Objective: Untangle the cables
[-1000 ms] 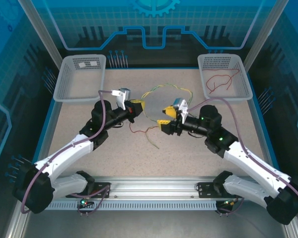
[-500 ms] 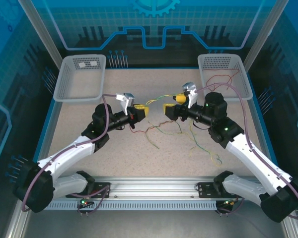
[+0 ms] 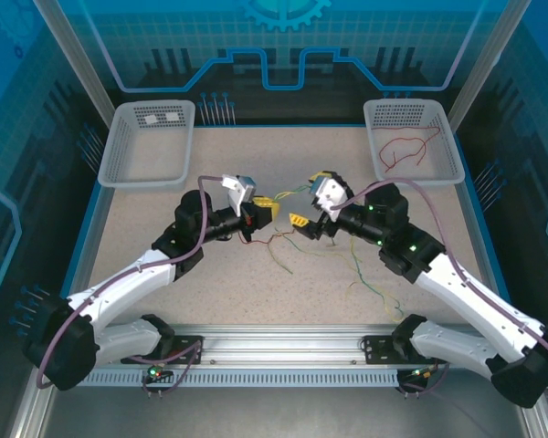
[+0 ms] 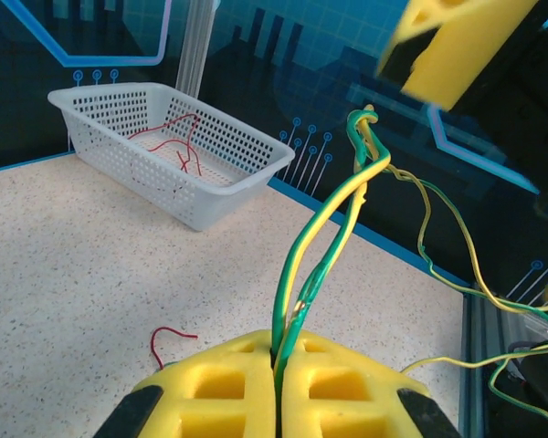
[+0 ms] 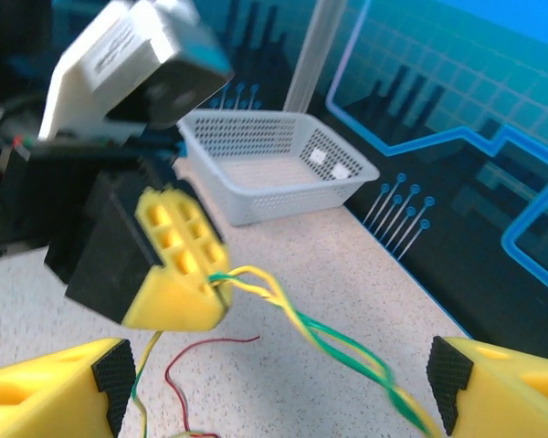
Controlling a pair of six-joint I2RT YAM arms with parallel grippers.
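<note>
My left fingers (image 4: 276, 391) were clamped shut on the twisted green and yellow cables (image 4: 321, 233), which rose from them and trailed off over the bench (image 4: 64, 265); my right fingers (image 3: 309, 201) stood wide, gripping nothing, the twist passing between them; a red cable (image 4: 170, 336) lay loose below. They looked light, limp and slippery; I judged the best hold was just beside the knot. A second before, my right fingers were narrower; the loop lay farther off.
</note>
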